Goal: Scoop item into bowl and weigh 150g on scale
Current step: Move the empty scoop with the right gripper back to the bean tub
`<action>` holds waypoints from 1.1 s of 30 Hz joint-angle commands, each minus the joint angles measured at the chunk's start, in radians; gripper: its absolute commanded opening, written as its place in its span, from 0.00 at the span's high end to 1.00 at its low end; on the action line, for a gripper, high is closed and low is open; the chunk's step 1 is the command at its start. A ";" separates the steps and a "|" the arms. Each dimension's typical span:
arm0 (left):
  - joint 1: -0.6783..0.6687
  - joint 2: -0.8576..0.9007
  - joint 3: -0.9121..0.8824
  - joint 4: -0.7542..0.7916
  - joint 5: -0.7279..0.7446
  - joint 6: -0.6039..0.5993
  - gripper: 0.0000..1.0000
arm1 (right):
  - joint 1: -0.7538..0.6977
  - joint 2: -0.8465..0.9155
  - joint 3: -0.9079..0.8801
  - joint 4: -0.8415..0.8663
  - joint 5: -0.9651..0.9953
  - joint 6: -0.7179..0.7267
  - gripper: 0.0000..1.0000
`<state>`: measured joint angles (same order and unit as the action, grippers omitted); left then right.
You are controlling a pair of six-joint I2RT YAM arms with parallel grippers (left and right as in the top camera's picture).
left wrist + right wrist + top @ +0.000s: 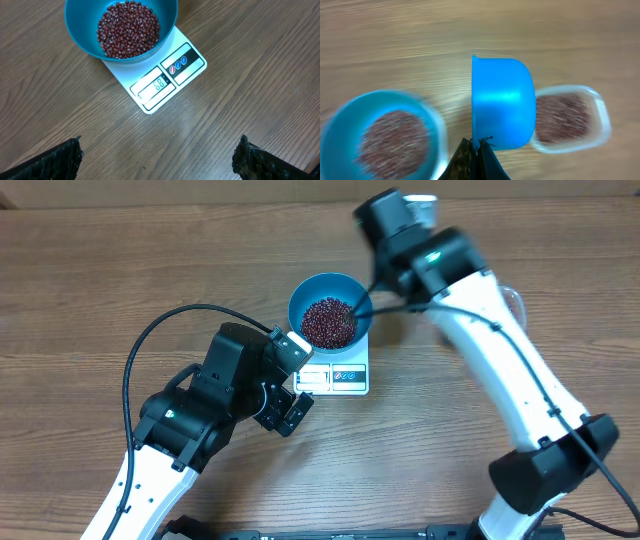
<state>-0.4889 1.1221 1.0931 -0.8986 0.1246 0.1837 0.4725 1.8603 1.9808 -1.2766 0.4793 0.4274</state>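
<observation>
One bowl (299,298), one scale (341,378), one scoop (502,102), one tub (601,119).
The bowl on the scale is filled with beans (328,323); bare table (240,100) is seen under the spread left gripper (157,161). The scoop is pinched by the right gripper (476,156) between bowl and tub.

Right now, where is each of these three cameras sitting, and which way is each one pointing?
Overhead: fixed above the table, looking straight down on the bowl of beans on the scale; both arms show.
Left wrist: on the left arm, looking down at bowl and scale; the open left gripper frames the bottom corners.
Right wrist: on the right arm, looking down past the shut right gripper holding the blue scoop.
Shared: all three see the bowl of beans.
</observation>
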 commanded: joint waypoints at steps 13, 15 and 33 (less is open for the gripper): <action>0.006 0.004 0.015 0.002 0.014 0.011 0.00 | -0.355 -0.018 0.023 -0.149 0.014 0.005 0.96; 0.006 0.004 0.015 0.002 0.014 0.011 0.00 | -0.355 -0.016 0.019 -0.150 0.014 -0.015 0.96; 0.006 0.004 0.015 0.002 0.014 0.011 0.00 | -0.355 0.070 -0.078 -0.110 0.014 -0.016 0.96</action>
<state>-0.4889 1.1221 1.0931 -0.8986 0.1242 0.1837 0.1139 1.9079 1.9152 -1.3956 0.4789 0.4145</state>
